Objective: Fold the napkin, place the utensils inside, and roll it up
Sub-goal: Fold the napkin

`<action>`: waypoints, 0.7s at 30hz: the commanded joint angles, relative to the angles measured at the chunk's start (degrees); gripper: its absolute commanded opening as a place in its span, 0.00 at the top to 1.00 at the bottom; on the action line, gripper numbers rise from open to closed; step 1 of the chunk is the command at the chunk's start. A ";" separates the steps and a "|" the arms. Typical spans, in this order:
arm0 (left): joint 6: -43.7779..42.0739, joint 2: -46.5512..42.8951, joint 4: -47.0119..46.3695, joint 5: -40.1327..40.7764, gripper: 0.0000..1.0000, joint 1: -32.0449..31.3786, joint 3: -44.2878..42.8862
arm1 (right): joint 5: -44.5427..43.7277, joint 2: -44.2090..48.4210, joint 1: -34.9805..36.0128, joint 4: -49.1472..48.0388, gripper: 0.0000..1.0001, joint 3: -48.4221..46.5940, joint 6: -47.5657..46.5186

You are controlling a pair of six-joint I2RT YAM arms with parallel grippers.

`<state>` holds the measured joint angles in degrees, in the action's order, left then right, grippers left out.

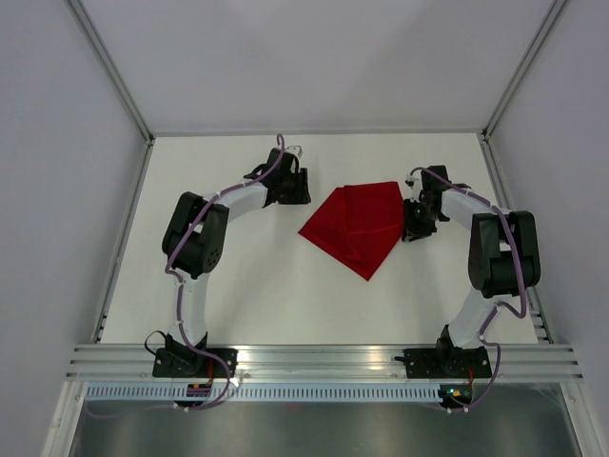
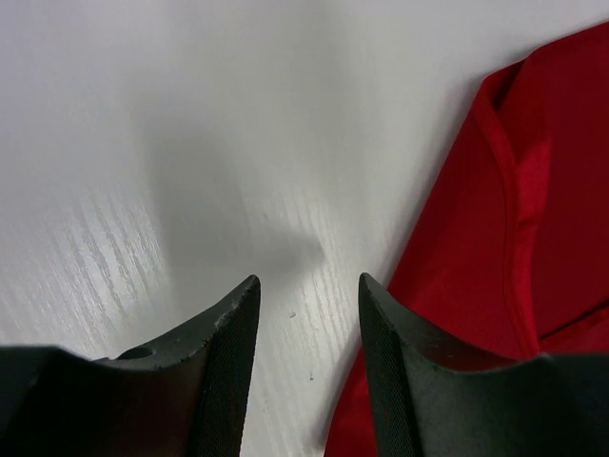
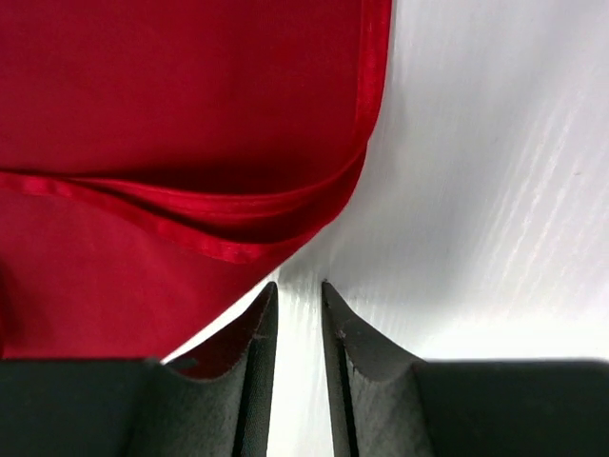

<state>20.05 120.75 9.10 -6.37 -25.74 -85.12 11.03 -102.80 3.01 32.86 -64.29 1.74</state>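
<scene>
- Napkin (image 1: 357, 227) lies folded on table (image 1: 257, 286), between the grippers; no utensil in view.
- Left gripper (image 2: 307, 286): half open, empty, beside the napkin's edge.
- Right gripper (image 3: 298, 290): narrowly parted, empty, at the hem.
- Judgement: folding step; the next move is to keep folding the napkin.

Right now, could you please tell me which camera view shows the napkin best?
The top external view: it alone shows the whole napkin, folded over on itself. The left wrist view catches only one side of it at the frame's right; the right wrist view shows just layered hems and one corner up close.
</scene>
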 commanded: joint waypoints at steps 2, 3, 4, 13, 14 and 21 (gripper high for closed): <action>4.20 0.72 2.41 1.19 0.49 -0.10 -1.54 | 1.54 -4.32 -0.72 -0.34 0.69 -0.66 1.43; 4.47 0.72 2.41 1.10 0.49 -0.19 -1.28 | 1.54 -4.77 -0.72 -0.52 0.69 -1.01 1.25; 4.99 0.72 2.41 1.18 0.50 -0.19 -0.93 | 1.54 -5.30 -0.63 -0.61 0.69 -1.79 0.99; 11.14 -3.50 -2.59 1.19 0.52 -0.72 10.13 | 1.81 -12.33 -0.37 0.27 0.70 -9.96 0.11; 11.67 -4.63 -3.30 1.36 0.52 -0.81 11.28 | 1.63 -13.03 -0.02 0.45 0.70 -10.76 -0.15; 14.75 -8.77 -7.08 3.20 0.53 -2.56 19.55 | 1.81 -18.91 2.79 2.03 0.70 -18.40 -1.12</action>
<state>30.94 113.73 0.89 -4.84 -27.22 -69.25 14.81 -116.88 4.03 32.99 -81.49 1.43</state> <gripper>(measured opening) 0.473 0.302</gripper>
